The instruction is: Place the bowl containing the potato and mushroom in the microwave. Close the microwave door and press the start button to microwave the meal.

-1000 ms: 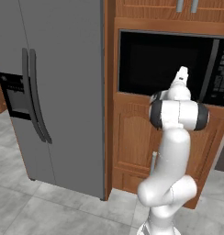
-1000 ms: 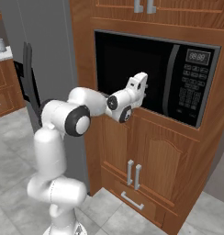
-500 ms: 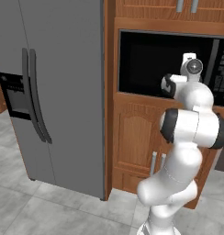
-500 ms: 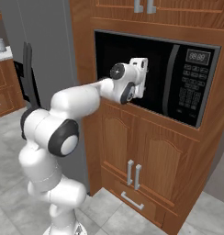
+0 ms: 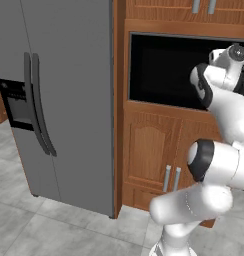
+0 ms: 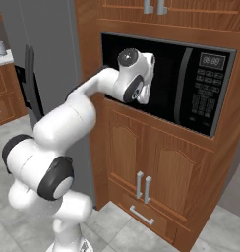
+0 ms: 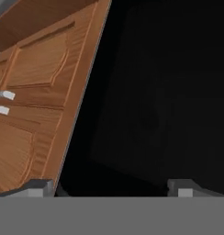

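You have the hand [image 7: 111,187] in front of the microwave door [image 7: 159,101], its two tips spread wide apart with nothing between them. The microwave [image 6: 181,86] sits built into the wooden cabinetry, door shut, dark window facing you, and its button panel [image 6: 205,91] lies at the right side. From the right base view the wrist hangs in front of the window's left half. The grey fridge [image 5: 59,100] stands just left of the cabinet.
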